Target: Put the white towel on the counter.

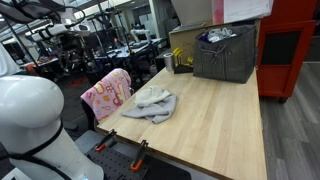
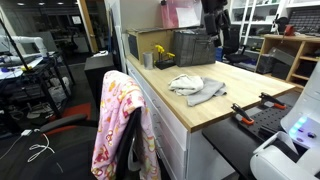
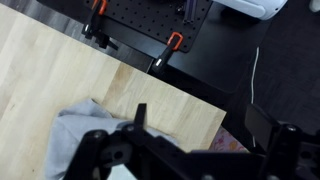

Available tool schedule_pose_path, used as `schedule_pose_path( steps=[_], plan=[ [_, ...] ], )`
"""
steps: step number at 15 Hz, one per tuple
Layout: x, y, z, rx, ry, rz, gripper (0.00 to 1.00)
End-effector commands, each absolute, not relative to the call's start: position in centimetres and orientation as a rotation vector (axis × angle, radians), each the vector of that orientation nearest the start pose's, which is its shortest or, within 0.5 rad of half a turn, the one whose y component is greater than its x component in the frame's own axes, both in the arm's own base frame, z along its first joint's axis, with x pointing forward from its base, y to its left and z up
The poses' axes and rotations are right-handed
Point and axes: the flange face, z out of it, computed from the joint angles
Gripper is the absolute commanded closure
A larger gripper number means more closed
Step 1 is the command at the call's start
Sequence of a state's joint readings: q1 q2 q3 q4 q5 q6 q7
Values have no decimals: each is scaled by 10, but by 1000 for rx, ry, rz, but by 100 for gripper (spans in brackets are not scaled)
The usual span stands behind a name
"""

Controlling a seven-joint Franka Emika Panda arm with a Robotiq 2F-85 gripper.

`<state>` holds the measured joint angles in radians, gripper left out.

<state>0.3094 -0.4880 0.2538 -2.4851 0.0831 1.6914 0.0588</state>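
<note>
The white towel [image 1: 152, 102] lies crumpled on the wooden counter [image 1: 215, 125], near the edge closest to the robot base. It shows in both exterior views [image 2: 197, 87] and at the lower left of the wrist view [image 3: 75, 135]. My gripper [image 3: 199, 120] hangs high above the counter with its two dark fingers spread wide and nothing between them. It is well clear of the towel. In an exterior view it is the dark shape at the top [image 2: 213, 18].
A grey fabric bin [image 1: 225, 55] stands at the back of the counter beside small containers with something yellow [image 2: 160, 52]. A pink patterned cloth [image 2: 120, 125] hangs over a chair by the counter edge. Orange-handled clamps [image 3: 172, 45] are fixed to the black perforated board near the robot base.
</note>
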Motion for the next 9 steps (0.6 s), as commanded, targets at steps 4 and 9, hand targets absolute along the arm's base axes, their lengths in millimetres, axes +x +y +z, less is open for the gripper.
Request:
schedule_pose_path(
  steps=[4,9],
  plan=[
    [283,189,448,-3126,-553,401,0],
    [296,196,441,-3105,-534,385,0]
  ],
)
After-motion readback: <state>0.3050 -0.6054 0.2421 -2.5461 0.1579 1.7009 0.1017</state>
